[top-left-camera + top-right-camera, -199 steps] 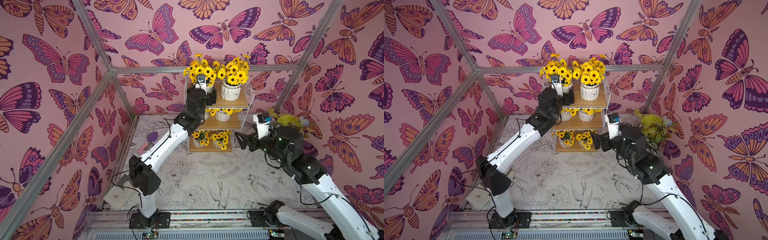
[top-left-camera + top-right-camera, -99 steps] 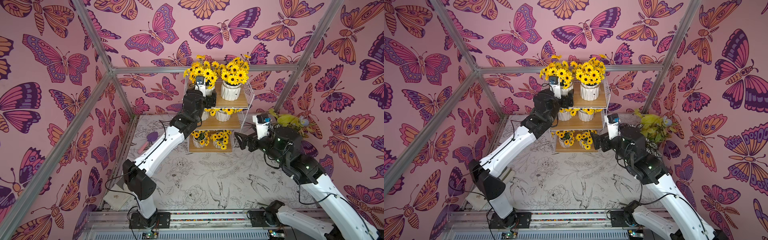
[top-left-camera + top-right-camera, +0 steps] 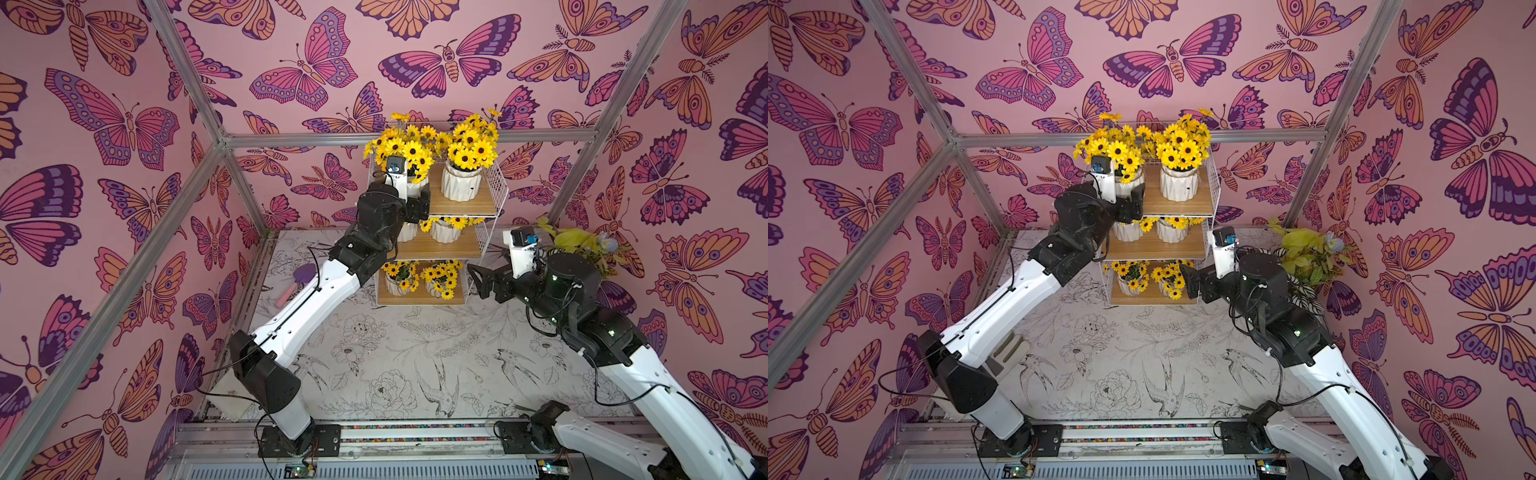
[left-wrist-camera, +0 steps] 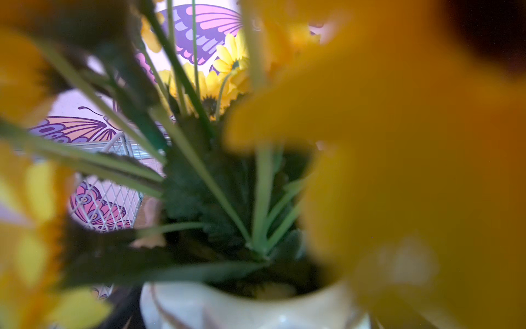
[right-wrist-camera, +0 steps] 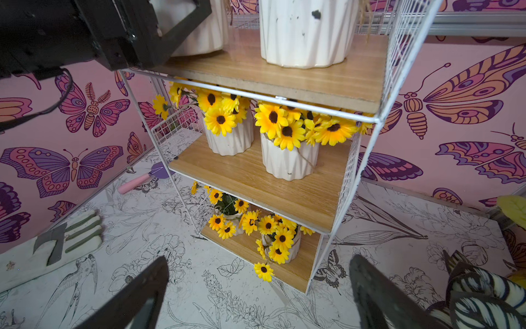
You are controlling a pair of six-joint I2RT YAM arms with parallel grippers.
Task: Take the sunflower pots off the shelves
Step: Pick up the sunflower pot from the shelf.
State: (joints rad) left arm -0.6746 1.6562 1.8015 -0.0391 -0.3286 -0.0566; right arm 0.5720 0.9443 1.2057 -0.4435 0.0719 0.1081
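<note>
1. In both top views, the shelves (image 3: 496, 187) stand at the back of the table. All six sunflower pots (image 3: 460, 183) are on them, two on each tier. The left gripper (image 3: 419, 201) is up at the top tier, against the foot of the left-hand top pot (image 3: 415, 187). Its own wrist and the blooms hide the jaws, so I cannot tell whether it has closed on the pot. The right gripper (image 3: 1192, 282) hovers low, just beside the rack's wire side, and holds nothing.

2. The left wrist view is mostly blurred yellow petals and green stems, with the white rim of the left-hand top pot (image 4: 256, 310) very close. No fingers show. Because the camera is buried in flowers, the grip is best taken on the ceramic body and not on the stems.

3. In the right wrist view, one black finger of the left gripper (image 5: 182, 31) lies across the ribbed side of the left-hand top pot (image 5: 205, 31), above the top board. The other finger is hidden. The right gripper's fingers (image 5: 142, 296) are spread wide and empty.

4. The likely best move is to squeeze low on the ribs and lift only just clear of the board. Then draw the pot slowly out through the open front, since the two top bunches appear to touch.
</note>
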